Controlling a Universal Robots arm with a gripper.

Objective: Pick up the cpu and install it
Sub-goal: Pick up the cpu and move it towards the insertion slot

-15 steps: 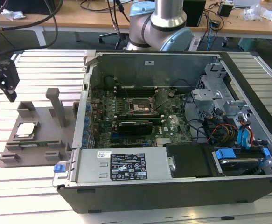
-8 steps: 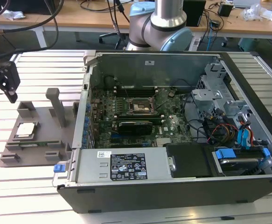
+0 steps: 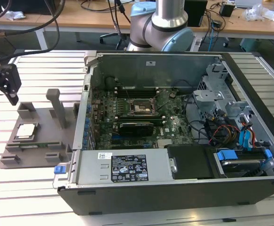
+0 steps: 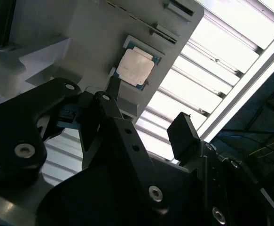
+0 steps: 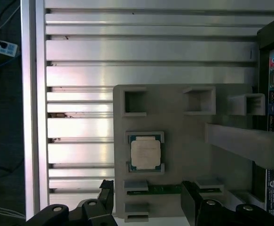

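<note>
Small flat square silvery-lidded cpu [image 5: 145, 154] sits in recess of grey plastic holder tray [image 5: 188, 155], beside open black PC case [image 3: 183, 193]. Black gripper [image 5: 148, 190] hovers over tray, fingers spread, empty. Judged: light, stiff, slick top, fragile underside; grip opp. edges.

Print on the black label [image 3: 129, 168] and white sticker [image 3: 105, 155] cannot be read.

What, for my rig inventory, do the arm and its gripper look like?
The arm is a silver-grey metal tube with light blue joint caps. The gripper is matte black throughout: angular linkage plates pinned by silver screws, ending in two blocky black fingers. No markings are visible on it.
</note>
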